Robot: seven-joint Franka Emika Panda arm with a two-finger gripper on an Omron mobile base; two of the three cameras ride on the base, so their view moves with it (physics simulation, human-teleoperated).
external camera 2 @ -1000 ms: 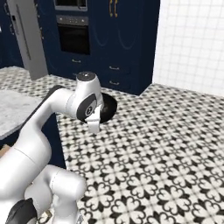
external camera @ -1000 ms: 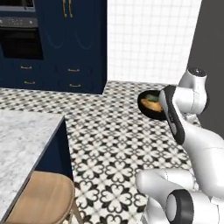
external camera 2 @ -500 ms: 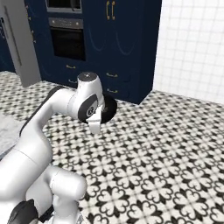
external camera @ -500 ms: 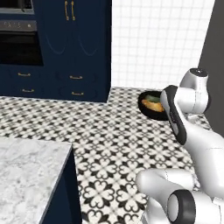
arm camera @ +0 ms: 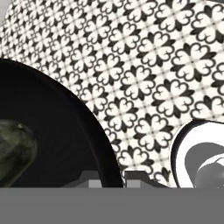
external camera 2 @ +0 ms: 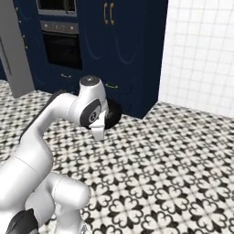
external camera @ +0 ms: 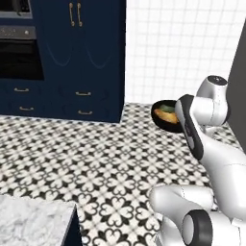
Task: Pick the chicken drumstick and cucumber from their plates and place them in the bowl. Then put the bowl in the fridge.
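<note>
The black bowl (external camera: 163, 116) hangs above the floor in front of the arm, with the orange-brown chicken drumstick (external camera: 168, 116) and the dark green cucumber (external camera: 166, 107) inside it. Seen from the right base view, the bowl's rim (external camera 2: 114, 113) sticks out from behind the hand. In the hand view the bowl (arm camera: 57, 131) spreads over the left side, the cucumber (arm camera: 13, 151) lies at the left edge, and my gripper (arm camera: 109, 178) is shut on the rim. The plates are out of view. A tall grey slab, apparently the fridge (external camera 2: 16, 50), stands at the left edge.
Navy cabinets (external camera: 86, 57) with gold handles and a built-in oven (external camera: 19, 57) line the wall ahead, beside a white tiled wall (external camera: 182, 48). Patterned black-and-white floor (external camera: 96, 153) lies below. A marble counter corner (external camera: 33, 226) sits at the lower left. A dark grey surface (external camera: 239, 72) fills the right edge.
The whole picture has swung as the base moved: the counter has slid out to the lower left and the cabinets have shifted. The bowl stays in my shut gripper.
</note>
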